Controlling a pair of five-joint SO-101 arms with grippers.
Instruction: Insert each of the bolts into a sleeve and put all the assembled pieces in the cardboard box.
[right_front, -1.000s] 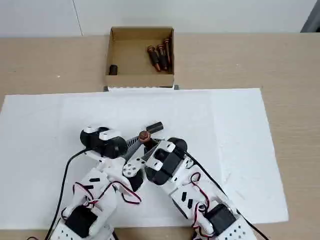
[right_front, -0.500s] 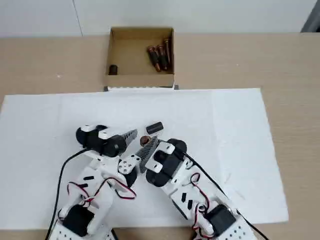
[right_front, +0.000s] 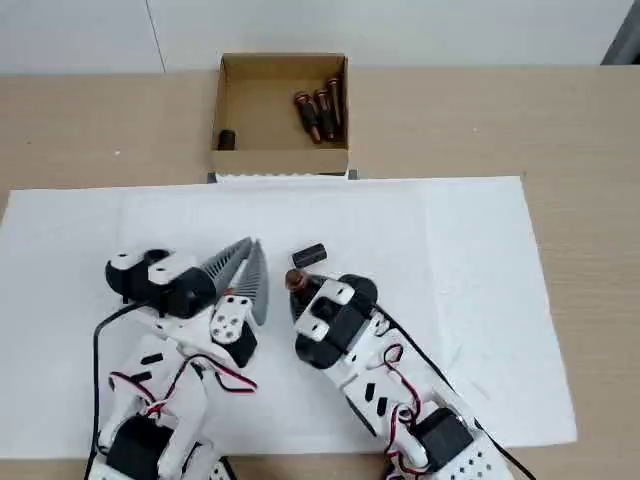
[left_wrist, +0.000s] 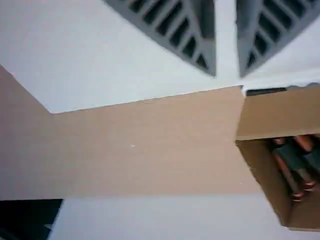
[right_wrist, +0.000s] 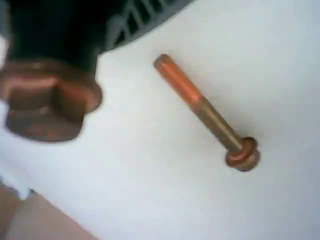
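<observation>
Three sleeved copper bolts (right_front: 320, 112) and one black sleeve (right_front: 226, 139) lie in the brown cardboard box (right_front: 283, 160), seen from above; the right gripper (right_front: 296, 284) clamps a copper hex-head bolt (right_front: 294, 279) just beside another black sleeve (right_front: 310, 254). Left wrist view: the left gripper (left_wrist: 226, 70) has its jaws slightly apart, empty. Right wrist view: a second copper bolt (right_wrist: 205, 112) lies on white paper (right_wrist: 260, 55).

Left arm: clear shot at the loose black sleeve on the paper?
Probably yes. The sleeve lies free on the paper, with nothing between it and the left gripper; the right gripper, holding a bolt, sits close beside.
</observation>
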